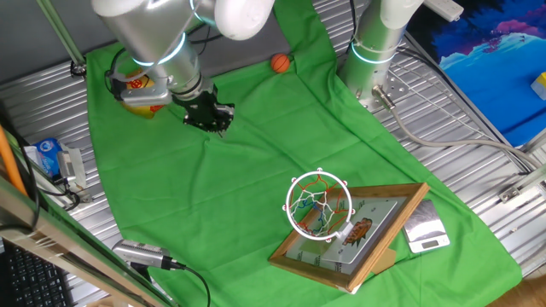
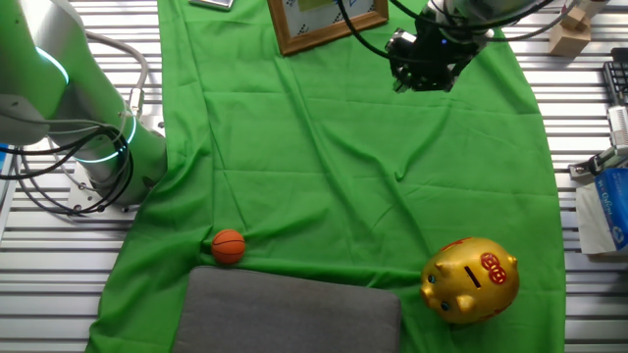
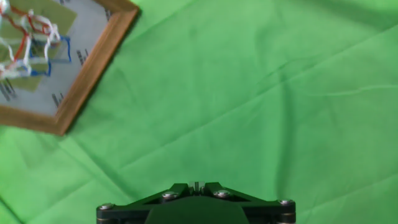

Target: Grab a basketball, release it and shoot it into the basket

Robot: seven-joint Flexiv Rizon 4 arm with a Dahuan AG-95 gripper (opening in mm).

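Gripper [image 1: 211,115] suspended above green cloth [image 1: 256,170], pointing down, clear of every object. Fingers closed: black hardware compact in both fixed views, fingertips not resolved; hand view shows the closed black fingers at the bottom edge. Nothing seen between or against the fingers.

Basketball [image 1: 281,63] lying on the cloth near its far edge in one fixed view, well apart from the gripper; in the other fixed view [image 2: 229,246] resting just beside the edge of a grey pad [image 2: 294,312]. Small, orange, dark seams.

Basket [image 1: 319,205] at the opposite end of the cloth: white ring with red, white and blue net, fixed to a wood-framed picture backboard [image 1: 358,243] propped at a tilt. Corner of frame and part of net also visible in hand view [image 3: 25,37].

Gold piggy bank [image 2: 470,279] with red marks standing on the cloth, near the grey pad, well apart from the ball.

Cloth wrinkled, spread over a ribbed metal table [image 2: 59,275]. Second arm base [image 1: 375,51] with lit ring beside the cloth. Blue carton [image 2: 613,201] at the table edge.
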